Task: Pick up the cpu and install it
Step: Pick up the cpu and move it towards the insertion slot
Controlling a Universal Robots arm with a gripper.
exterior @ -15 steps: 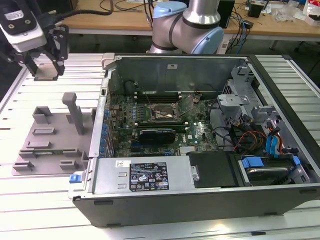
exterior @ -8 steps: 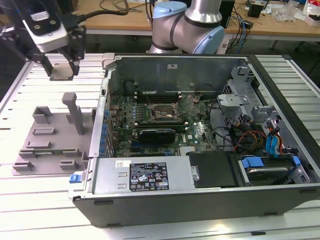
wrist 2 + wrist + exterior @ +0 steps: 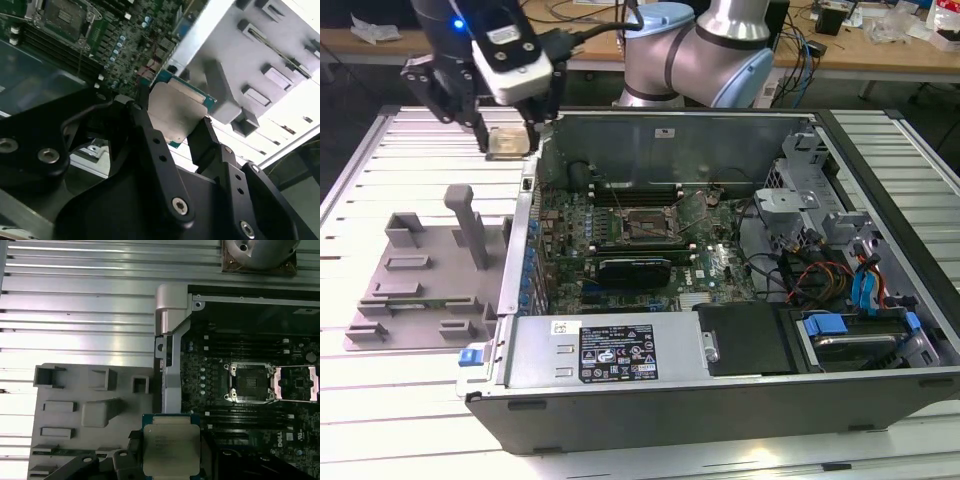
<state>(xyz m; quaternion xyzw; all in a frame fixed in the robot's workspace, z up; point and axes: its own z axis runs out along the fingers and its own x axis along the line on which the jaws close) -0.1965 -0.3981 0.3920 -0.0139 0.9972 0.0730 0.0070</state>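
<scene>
Silver-topped cpu (image 3: 171,450) gripped by the black hand (image 3: 175,120) above the computer case (image 3: 740,400) wall

In the exterior view, a grey fixture (image 3: 440,285) lies on the table (image 3: 390,420) at nine o'clock of the open case (image 3: 720,405)

I see the fixture plate (image 3: 420,290) on the table (image 3: 390,410), at the exterior view's left of the computer case (image 3: 720,400). The gripper (image 3: 510,138) holds the cpu (image 3: 171,450) up beside that case wall, and the socket (image 3: 642,228) lies inside the case.
</scene>
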